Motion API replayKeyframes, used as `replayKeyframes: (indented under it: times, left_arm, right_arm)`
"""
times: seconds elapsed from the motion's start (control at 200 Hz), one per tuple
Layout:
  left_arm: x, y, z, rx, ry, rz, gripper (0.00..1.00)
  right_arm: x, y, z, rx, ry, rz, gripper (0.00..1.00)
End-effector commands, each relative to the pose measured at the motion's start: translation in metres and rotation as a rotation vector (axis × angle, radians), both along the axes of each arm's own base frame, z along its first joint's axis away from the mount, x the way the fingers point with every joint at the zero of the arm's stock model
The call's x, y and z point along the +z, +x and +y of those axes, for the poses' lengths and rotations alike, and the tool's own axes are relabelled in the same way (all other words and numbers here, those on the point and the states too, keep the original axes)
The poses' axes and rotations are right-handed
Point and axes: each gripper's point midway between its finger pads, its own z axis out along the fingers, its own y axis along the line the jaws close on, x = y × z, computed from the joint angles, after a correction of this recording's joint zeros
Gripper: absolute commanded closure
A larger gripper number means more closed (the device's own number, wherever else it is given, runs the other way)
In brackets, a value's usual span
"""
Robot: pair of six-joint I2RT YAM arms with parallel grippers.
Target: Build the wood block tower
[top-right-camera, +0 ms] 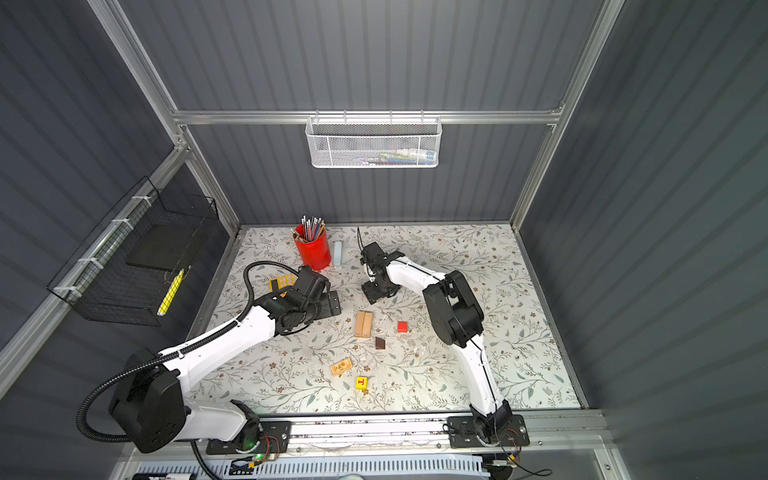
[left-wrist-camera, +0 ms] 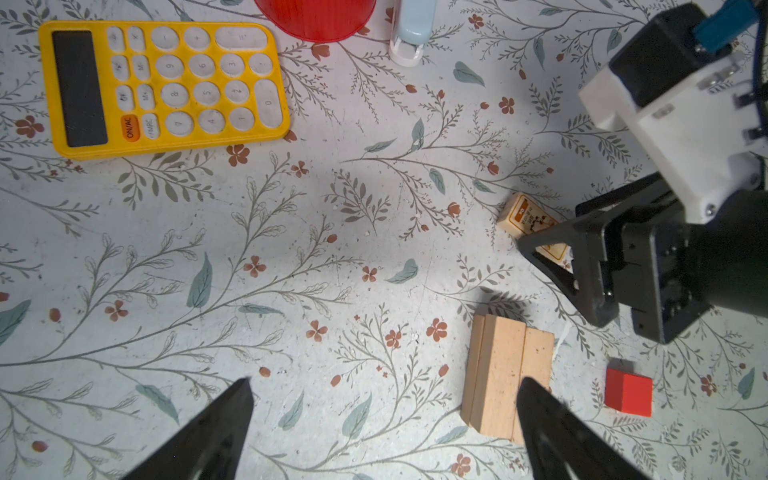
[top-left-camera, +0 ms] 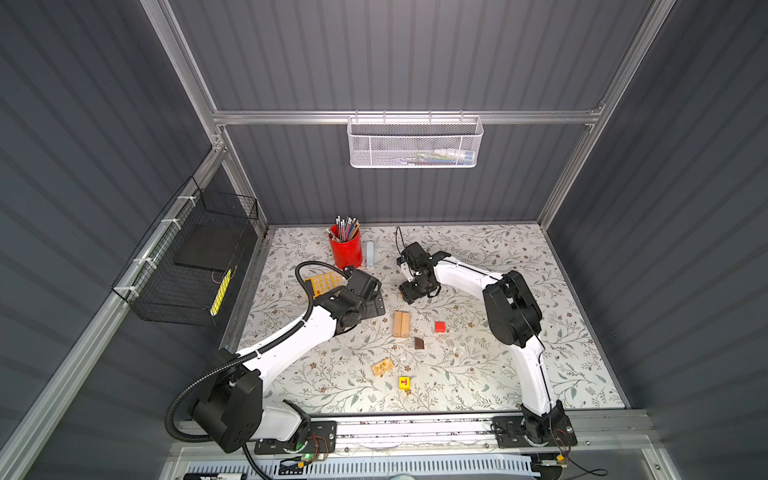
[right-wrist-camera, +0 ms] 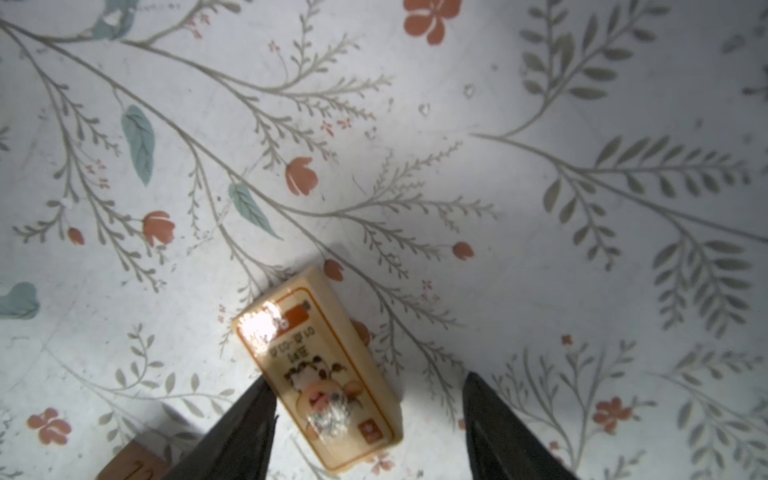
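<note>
In both top views I see no tower: its pieces lie loose on the floral-printed table [top-left-camera: 519, 266]. A pair of matte tan planks [top-left-camera: 401, 324] sit flush side by side at the middle. A small red cube [top-left-camera: 440, 326] is near them and a dark brown wedge [top-left-camera: 419, 343] just below. Well apart, toward the front, lie a flat printed block [top-left-camera: 382, 367] and a yellow lettered cube [top-left-camera: 404, 382]. The glossy red pencil cup [top-right-camera: 313, 251] stands at the back. The right gripper [top-left-camera: 409, 297] points down behind the planks, and the left gripper [top-left-camera: 374, 307] lies beside them. From my left wrist camera, the left gripper's black tapered fingers [left-wrist-camera: 224, 419] are spread wide and hold nothing. The planks' grainy faces show close by one fingertip, and beyond them a smooth yellow plastic calculator [left-wrist-camera: 162, 87] with round pale keys. From my right wrist camera, the right gripper's jaws stand apart astride a second printed block [right-wrist-camera: 324, 370]. It is glossy, cream, orange-bordered and lies flat at a slant. One finger [right-wrist-camera: 245, 424] meets its edge, the other stands clear, so it is not clamped.
</note>
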Motion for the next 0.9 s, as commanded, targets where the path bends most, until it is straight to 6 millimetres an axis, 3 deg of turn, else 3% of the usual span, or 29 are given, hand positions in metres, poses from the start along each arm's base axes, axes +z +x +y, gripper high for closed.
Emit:
replayKeyframes:
  times: [0.0,0.27,0.76,0.895]
  left_arm:
    - [0.009,0.004,0.004,0.006,0.017,-0.015,0.01]
    - [0.007,0.004,0.004,0.011,0.018,-0.011,0.01]
    - [0.004,0.002,0.006,0.012,0.025,-0.003,0.01]
    - [0.005,0.002,0.005,0.009,0.02,-0.001,0.01]
  right_arm:
    - [-0.004,0.002,0.001,0.031,-0.014,0.015,0.33]
    - [-0.003,0.002,0.006,0.083,-0.001,0.016,0.52]
    - [-0.011,0.006,0.004,0.156,-0.049,0.016,0.68]
    - [0.001,0.006,0.005,0.165,-0.039,0.0,0.77]
